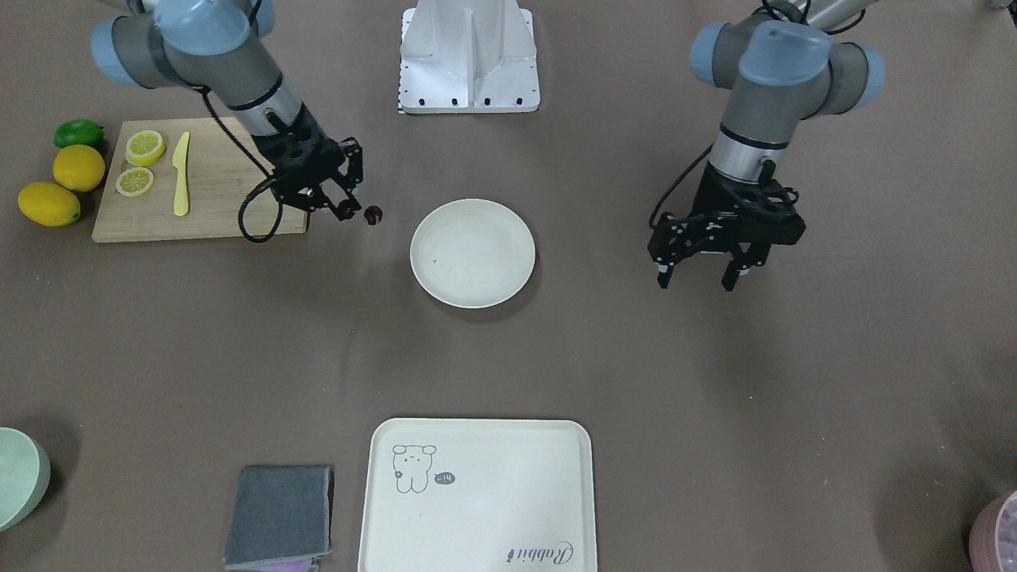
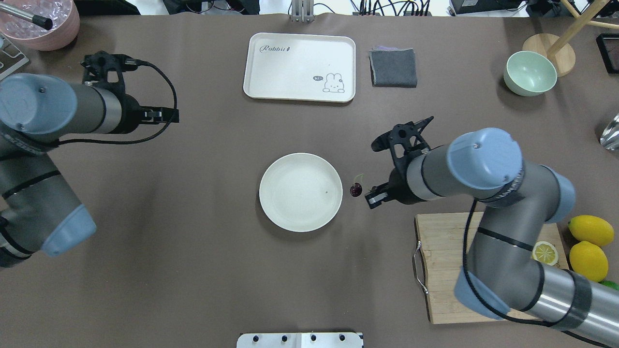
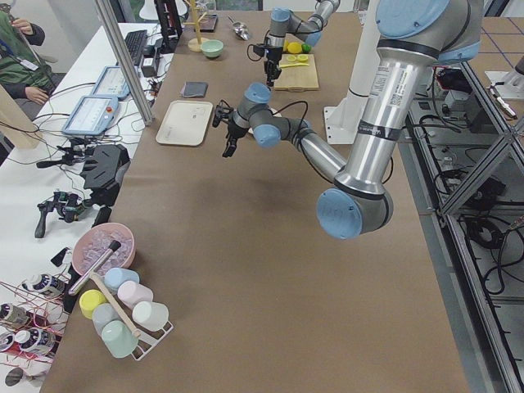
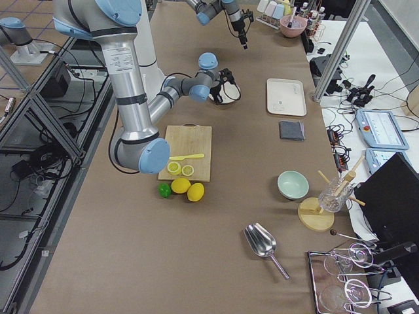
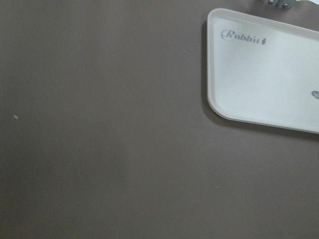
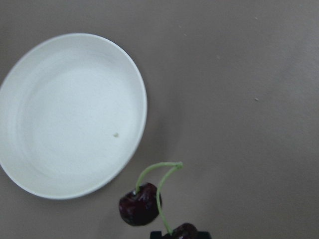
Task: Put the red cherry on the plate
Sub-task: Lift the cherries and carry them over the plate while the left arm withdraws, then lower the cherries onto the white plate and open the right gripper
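The red cherry [image 1: 372, 214] is a dark pair joined by thin green stems, just off the plate's rim on the side of the robot's right. My right gripper [image 1: 348, 206] is shut on one cherry of the pair. The other cherry [image 6: 139, 204] shows free beside it in the right wrist view, and whether it touches the table I cannot tell. The round cream-white plate [image 1: 429, 230] sits mid-table with only a tiny speck inside, also seen as the plate [image 2: 290, 203] from overhead. My left gripper [image 1: 699, 276] hangs open over bare table, well away from the plate.
A wooden cutting board [image 1: 222, 199] with lemon slices [image 1: 145, 147] and a yellow knife [image 1: 182, 175] lies behind the right arm, with lemons [image 1: 79, 167] and a lime beside it. A rabbit-drawing tray [image 1: 477, 508], a grey cloth [image 1: 280, 515] and a green bowl [image 1: 16, 477] line the far edge.
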Motion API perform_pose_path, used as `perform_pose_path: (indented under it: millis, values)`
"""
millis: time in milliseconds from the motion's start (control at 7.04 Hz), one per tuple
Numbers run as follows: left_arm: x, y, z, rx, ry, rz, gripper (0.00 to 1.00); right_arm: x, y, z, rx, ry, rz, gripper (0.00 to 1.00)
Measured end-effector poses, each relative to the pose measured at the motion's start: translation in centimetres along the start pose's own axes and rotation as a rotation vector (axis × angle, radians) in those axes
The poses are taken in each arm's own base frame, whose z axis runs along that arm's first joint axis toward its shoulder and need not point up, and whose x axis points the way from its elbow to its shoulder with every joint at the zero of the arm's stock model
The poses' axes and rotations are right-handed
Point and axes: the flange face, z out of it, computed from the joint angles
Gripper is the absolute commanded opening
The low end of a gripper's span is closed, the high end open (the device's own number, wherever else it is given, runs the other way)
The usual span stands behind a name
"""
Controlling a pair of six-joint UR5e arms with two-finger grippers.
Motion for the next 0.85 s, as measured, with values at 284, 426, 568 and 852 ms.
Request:
perform_pose_path:
  millis: [284, 426, 568, 852]
  values:
    - [-5.9, -0.9, -0.2, 0.000, -0.038, -0.007, 0.98, -8.2, -3.7, 2.7, 0.009, 0.038, 0.039, 0.00]
    - [-8.9, -0.6, -0.1, 0.011, -0.045, -0.017, 0.98, -10.3, -4.8, 4.2, 0.012, 0.056, 0.046, 0.00]
    - [-11.4, 0.0, 0.0, 0.027, -0.040, -0.022, 0.98, -11.4, -5.2, 5.5, 0.013, 0.075, 0.048, 0.00]
    - [-13.6, 0.7, 0.3, 0.039, -0.035, -0.026, 0.98, -11.7, -4.9, 7.6, -0.001, 0.104, 0.046, 0.00]
